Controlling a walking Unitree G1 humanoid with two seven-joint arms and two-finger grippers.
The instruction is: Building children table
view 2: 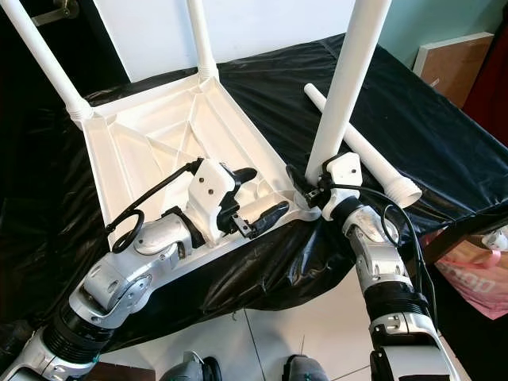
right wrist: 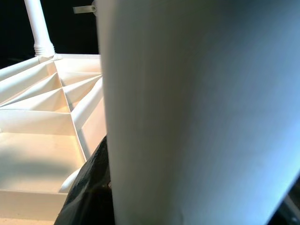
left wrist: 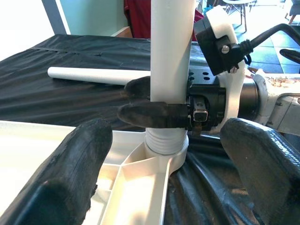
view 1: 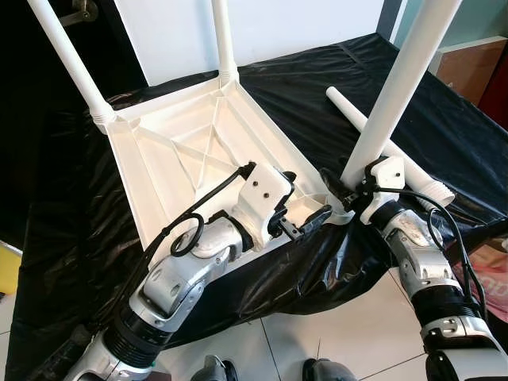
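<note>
Upturned white plastic ribbed tabletop lay on black plastic sheeting, two legs standing in its far corners. Right gripper was clenched around a third white round plastic leg, upright in the near right corner socket. Left gripper hovered with fingers spread just beside that socket. Fourth white leg lay loose on the sheeting behind.

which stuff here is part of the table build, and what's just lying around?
Part of the job:
- upturned white tabletop
- two legs already standing in the far corners
- leg at the near corner, right gripper shut on it
- loose leg lying on the black sheet
- left gripper, open over the tabletop

Just lying about:
- pink bag
- brown board
</note>
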